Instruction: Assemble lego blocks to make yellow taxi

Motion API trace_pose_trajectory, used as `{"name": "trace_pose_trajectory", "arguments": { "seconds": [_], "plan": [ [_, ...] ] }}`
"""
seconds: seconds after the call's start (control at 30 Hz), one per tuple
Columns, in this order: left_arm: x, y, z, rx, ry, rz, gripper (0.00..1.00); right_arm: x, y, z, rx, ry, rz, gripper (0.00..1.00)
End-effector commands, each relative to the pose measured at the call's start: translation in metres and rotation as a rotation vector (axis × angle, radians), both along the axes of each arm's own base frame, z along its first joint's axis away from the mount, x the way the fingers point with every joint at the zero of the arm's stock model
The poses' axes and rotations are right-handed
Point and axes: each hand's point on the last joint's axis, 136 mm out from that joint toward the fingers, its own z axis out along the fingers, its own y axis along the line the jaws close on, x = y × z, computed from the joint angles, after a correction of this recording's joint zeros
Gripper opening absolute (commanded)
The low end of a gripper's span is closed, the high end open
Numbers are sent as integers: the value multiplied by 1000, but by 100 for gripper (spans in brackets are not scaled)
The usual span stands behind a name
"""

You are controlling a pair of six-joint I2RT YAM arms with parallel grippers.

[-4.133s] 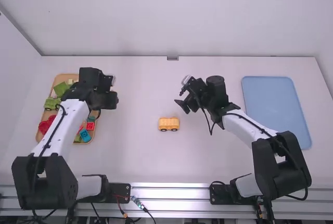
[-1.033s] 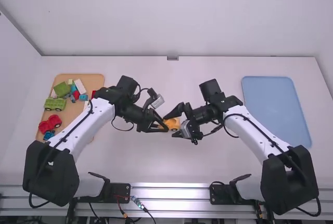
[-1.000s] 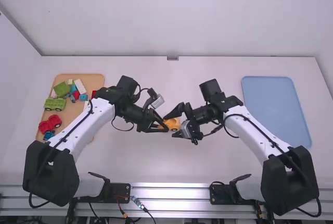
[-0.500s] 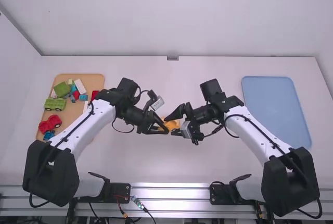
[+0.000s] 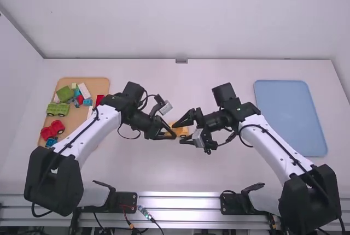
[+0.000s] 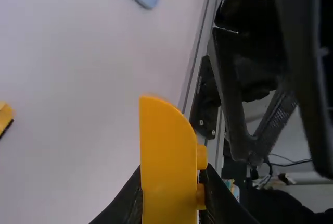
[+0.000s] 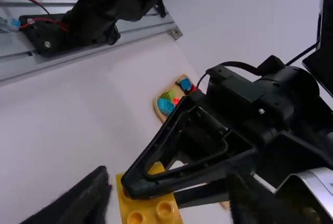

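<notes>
In the high view my left gripper (image 5: 173, 135) and right gripper (image 5: 181, 132) face each other closely above the middle of the table. The left wrist view has my left gripper (image 6: 173, 182) shut on a yellow block (image 6: 166, 156) with a rounded corner and studs. My right gripper (image 7: 166, 195) is open, its fingers on either side of that studded yellow block (image 7: 151, 211), with space between. The yellow car piece (image 5: 184, 131) is partly covered by the grippers; a bit of a yellow piece (image 6: 5, 114) rests on the table in the left wrist view.
An orange-brown tray (image 5: 82, 119) at the left holds a green vehicle (image 5: 57, 109), a red vehicle (image 5: 52, 130) and several loose blocks. A blue tray (image 5: 290, 117) lies at the right. Both forearms slope inward over the table.
Both arms have come together over the middle since the earliest frame, the left one from the tray. Over the last half second the right arm has shifted slightly right; the left is nearly still.
</notes>
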Motion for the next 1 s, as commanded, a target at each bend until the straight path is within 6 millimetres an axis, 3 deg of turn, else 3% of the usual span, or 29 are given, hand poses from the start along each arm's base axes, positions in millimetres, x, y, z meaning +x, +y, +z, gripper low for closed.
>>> {"name": "trace_pose_trajectory", "arguments": {
  "seconds": [0.0, 0.2, 0.4, 0.73, 0.8, 0.97],
  "plan": [
    [-4, -3, 2, -13, 7, -18, 2, 6, 1, 6, -15, -42, -14, 89],
    [-10, -9, 6, -7, 12, -45, 2, 10, -1, -3, -64, -59, -39, 91],
    [-31, -17, 16, -40, -32, -154, 2, 16, 2, -7, -96, -33, -73, 78],
    [-29, -16, 19, -22, -43, -152, 2, 2, -1, -14, -115, -37, -21, 75],
    [-29, -17, 18, -15, -45, -156, 2, 2, -3, -13, -108, -38, -22, 65],
    [-28, -15, 17, -14, -44, -149, 2, 1, -2, -10, -91, -30, -16, 56]
  ]
}}
